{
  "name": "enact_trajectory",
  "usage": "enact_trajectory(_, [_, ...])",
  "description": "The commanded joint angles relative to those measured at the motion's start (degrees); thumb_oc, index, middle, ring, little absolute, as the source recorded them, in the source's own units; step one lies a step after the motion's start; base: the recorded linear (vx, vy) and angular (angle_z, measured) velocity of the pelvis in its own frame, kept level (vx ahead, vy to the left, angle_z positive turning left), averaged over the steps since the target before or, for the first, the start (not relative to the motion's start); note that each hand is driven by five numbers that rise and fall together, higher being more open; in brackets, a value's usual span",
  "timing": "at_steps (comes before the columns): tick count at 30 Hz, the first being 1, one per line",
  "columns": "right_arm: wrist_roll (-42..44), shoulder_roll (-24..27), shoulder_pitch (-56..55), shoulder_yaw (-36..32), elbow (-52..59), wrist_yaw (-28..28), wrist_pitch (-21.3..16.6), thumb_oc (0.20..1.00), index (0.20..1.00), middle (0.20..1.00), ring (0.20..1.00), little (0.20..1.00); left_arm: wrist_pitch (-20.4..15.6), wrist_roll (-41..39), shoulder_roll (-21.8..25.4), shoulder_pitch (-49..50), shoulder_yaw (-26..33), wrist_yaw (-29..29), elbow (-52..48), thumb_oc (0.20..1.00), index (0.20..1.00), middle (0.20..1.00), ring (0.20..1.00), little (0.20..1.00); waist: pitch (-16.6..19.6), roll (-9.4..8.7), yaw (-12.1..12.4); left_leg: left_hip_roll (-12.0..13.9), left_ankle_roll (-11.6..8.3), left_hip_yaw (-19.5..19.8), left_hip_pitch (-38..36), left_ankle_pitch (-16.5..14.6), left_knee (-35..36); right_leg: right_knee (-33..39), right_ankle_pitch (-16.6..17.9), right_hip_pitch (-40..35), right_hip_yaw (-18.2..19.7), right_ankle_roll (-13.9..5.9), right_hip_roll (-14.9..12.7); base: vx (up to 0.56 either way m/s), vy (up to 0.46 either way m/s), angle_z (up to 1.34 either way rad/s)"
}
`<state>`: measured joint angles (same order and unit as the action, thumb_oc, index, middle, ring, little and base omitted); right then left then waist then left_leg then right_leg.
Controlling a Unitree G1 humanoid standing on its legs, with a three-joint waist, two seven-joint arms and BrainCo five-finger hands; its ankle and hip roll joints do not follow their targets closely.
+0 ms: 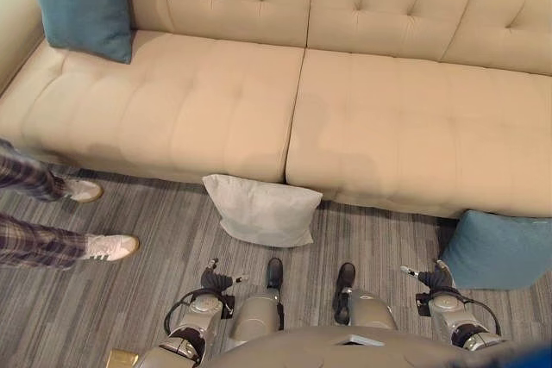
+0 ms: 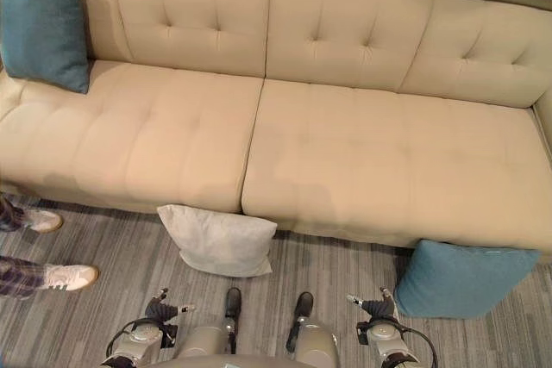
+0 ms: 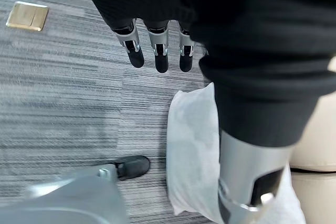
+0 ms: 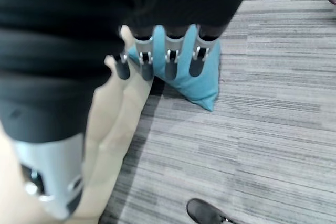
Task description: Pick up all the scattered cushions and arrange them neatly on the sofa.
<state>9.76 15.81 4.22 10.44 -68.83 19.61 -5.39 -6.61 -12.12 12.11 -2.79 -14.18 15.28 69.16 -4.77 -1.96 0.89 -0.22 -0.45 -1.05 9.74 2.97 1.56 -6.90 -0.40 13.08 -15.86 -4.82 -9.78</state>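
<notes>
Left wrist view: white cushion [image 3: 191,150] on floor below straight fingers [image 3: 161,56].

No readable text, labels, numbers or signs anywhere, plain beige sofa [image 1: 259,92], plain teal and white cushions, unmarked grey striped floor [image 1: 155,290]

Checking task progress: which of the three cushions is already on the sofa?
The teal cushion propped at the beige sofa's left end; the white and other teal cushion lie on the floor.
</notes>
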Motion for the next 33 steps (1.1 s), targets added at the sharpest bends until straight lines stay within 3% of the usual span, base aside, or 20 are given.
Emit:
enact_trajectory(1, [-2.19,0.69,3.29,-0.44,0.74,-0.94,-0.38,1.0,1.0,1.0,1.0,1.0,-0.08,4.23,0.57,-4.21,1.8,-0.95,0.44,1.0,1.0,1.0,1.0,1.0,-4.32,-0.91,0.59,-1.39,-2.42,0.34,0.03,-1.29,-0.33,2.24,6.0,-0.38,2.99,-6.2,-0.98,0.05,0.117,-0.26])
enact_trajectory(4, [-2.56,0.06,2.96,-0.26,0.18,-1.31,-0.48,1.0,1.0,1.0,1.0,1.0,-0.19,4.4,1.19,-3.06,2.84,-1.3,1.22,1.0,1.0,1.0,1.0,1.0,-4.44,-0.25,1.4,-0.85,-1.93,-0.16,-2.52,-0.64,1.2,-1.69,4.23,-0.25,2.57,-5.48,0.03,0.02,0.096,-0.23])
enact_trajectory(6, [-1.43,-0.25,2.08,-0.33,-0.15,-1.65,-0.81,1.0,1.0,1.0,1.0,1.0,-0.1,5.13,1.68,-1.93,3.01,-1.59,1.55,1.0,1.0,1.0,1.0,1.0,-3.59,0.01,1.0,-1.33,-1.79,0.34,-3.44,0.46,1.91,-3.41,1.12,-0.71,5.64,-4.07,5.57,0.01,0.066,-0.26])
enact_trajectory(8, [-1.76,-0.16,1.79,-0.25,-0.12,-1.55,-1.06,1.0,1.0,1.0,1.0,1.0,-0.4,5.75,1.3,-0.66,3.25,-2.04,2.05,1.0,1.0,1.0,1.0,1.0,-2.57,-0.11,1.92,-2.02,-1.82,-0.12,-3.86,0.69,2.52,-0.7,0.09,-3.93,4.47,-3.11,7.2,0.02,-0.027,0.05])
enact_trajectory(10, [-1.36,-0.16,0.96,-0.84,-0.05,-1.76,-1.53,1.0,1.0,1.0,1.0,1.0,-0.26,7.14,1.15,-0.79,3.12,-2.47,2.63,1.0,1.0,1.0,1.0,1.0,-1.83,-0.56,1.19,-3.0,-2.2,0.85,-3.71,0.46,2.06,3.46,0.24,-6.23,7.31,-2.74,8.58,0.07,-0.082,0.14])
enact_trajectory(11, [-1.26,0.03,0.12,-1.16,-0.36,-1.77,-1.46,1.0,1.0,1.0,1.0,1.0,-0.38,7.24,0.86,-0.82,3.07,-2.68,2.49,1.0,1.0,1.0,1.0,1.0,-1.86,-0.84,1.23,-3.54,-2.73,1.09,-2.77,-0.24,-0.56,5.65,1.06,-7.55,6.43,-2.69,8.53,0.05,-0.086,0.69])
enact_trajectory(13, [-1.25,0.25,-0.29,-1.57,-0.59,-1.98,-1.37,1.0,1.0,1.0,1.0,1.0,-0.41,7.56,0.23,-0.96,2.76,-2.91,2.59,1.0,1.0,1.0,1.0,1.0,-2.1,-0.99,0.61,-3.48,-3.35,0.34,-1.63,-1.36,-3.86,6.96,1.36,-8.94,4.78,-2.78,7.82,-0.02,-0.028,1.32])
enact_trajectory(14, [-1.23,0.52,-0.53,-1.68,-1.28,-2.12,-0.9,1.0,1.0,1.0,1.0,1.0,-0.03,7.8,-0.33,-0.71,2.38,-3.19,2.61,1.0,1.0,1.0,1.0,1.0,-1.76,-1.35,0.03,-0.5,-3.8,-4.19,-0.49,-2.67,-6.78,7.34,1.72,-9.35,3.24,-2.65,6.56,-0.07,0.04,1.1])
enact_trajectory(16, [-1.31,0.51,-0.59,-1.57,-1.5,-2.25,-0.9,1.0,1.0,1.0,1.0,1.0,0.09,7.93,-0.36,-0.61,2.51,-3.16,2.7,1.0,1.0,1.0,1.0,1.0,-1.5,-1.61,0.08,0.52,-3.83,-4.82,-0.83,-3.17,-7.17,7.64,1.91,-9.64,3.2,-2.74,6.26,-0.02,0.07,0.43])
enact_trajectory(17, [-1.58,0.46,-0.52,-1.35,-1.88,-2.55,-0.66,1.0,1.0,1.0,1.0,1.0,0.3,8.02,-0.43,-0.6,2.44,-2.96,2.75,1.0,1.0,1.0,1.0,1.0,-1.2,-2.19,-0.12,2.85,-4.0,-5.55,-1.16,-3.26,-7.85,7.82,2.15,-9.87,2.88,-2.99,5.12,0.0,0.104,0.16])
enact_trajectory(19, [-1.76,0.61,-0.46,-1.18,-1.77,-2.65,-0.42,1.0,1.0,1.0,1.0,1.0,0.49,7.73,-0.62,-0.7,2.27,-2.69,2.62,1.0,1.0,1.0,1.0,1.0,-0.93,-2.26,-0.29,6.66,-4.72,-5.63,-1.68,-2.08,-7.2,7.66,1.92,-9.65,2.2,-3.22,4.21,0.0,0.123,0.04])
enact_trajectory(23, [-2.48,0.93,-0.61,-1.56,-1.69,-2.99,-0.08,1.0,1.0,1.0,1.0,1.0,0.78,8.35,-1.03,-0.84,1.52,-2.78,2.81,1.0,1.0,1.0,1.0,1.0,-0.19,-0.84,-0.92,9.46,-6.56,-6.23,-3.76,-0.38,-2.55,7.06,1.16,-9.94,1.24,-3.78,3.59,0.04,0.189,0.07])
enact_trajectory(26, [-2.31,0.8,-0.66,-2.08,-1.65,-2.88,-0.05,1.0,1.0,1.0,1.0,1.0,0.99,9.16,-0.93,-1.15,1.17,-2.75,2.93,1.0,1.0,1.0,1.0,1.0,-0.06,-0.44,-1.32,9.07,-6.93,-6.24,-4.48,-0.41,-1.61,7.13,1.48,-10.17,1.13,-4.04,2.98,0.05,0.153,-0.06])
enact_trajectory(28, [-2.16,0.02,-0.71,-2.32,-1.56,-3.15,0.0,1.0,1.0,1.0,1.0,1.0,0.81,9.91,-0.55,-1.46,0.77,-2.97,2.47,1.0,1.0,1.0,1.0,1.0,-0.22,-0.78,-1.54,7.41,-6.45,-6.25,-5.4,-1.89,-2.19,7.5,2.48,-10.8,1.59,-4.71,1.28,0.09,0.316,0.07])
enact_trajectory(30, [-2.23,-0.71,-0.08,-2.09,-0.76,-3.25,0.35,1.0,1.0,1.0,1.0,1.0,0.77,9.88,-0.15,-1.47,0.89,-3.07,2.83,1.0,1.0,1.0,1.0,1.0,-0.63,-1.18,-1.4,4.49,-4.58,-5.51,-5.37,-3.6,-2.04,5.92,3.78,-8.78,3.65,-5.75,-1.08,-0.01,0.466,-0.08])
enact_trajectory(31, [-2.55,-1.11,1.15,-1.42,0.14,-3.13,0.73,1.0,1.0,1.0,1.0,1.0,0.68,9.27,0.57,-1.83,1.46,-3.08,2.56,1.0,1.0,1.0,1.0,1.0,-1.76,-0.81,-1.46,3.05,-3.15,-5.8,-5.18,-3.82,-1.39,1.5,4.5,-5.09,5.36,-6.08,-2.4,-0.09,0.488,-0.42])
enact_trajectory(33, [-3.18,-1.53,1.77,-0.28,0.76,-2.86,0.51,1.0,1.0,1.0,1.0,1.0,0.38,8.93,1.56,-2.01,1.92,-2.78,2.46,1.0,1.0,1.0,1.0,1.0,-2.53,-0.74,-0.56,2.8,-2.66,-7.22,-5.32,-3.62,-0.7,-0.87,4.55,-2.69,3.28,-5.74,-2.54,-0.07,0.307,-1.16])
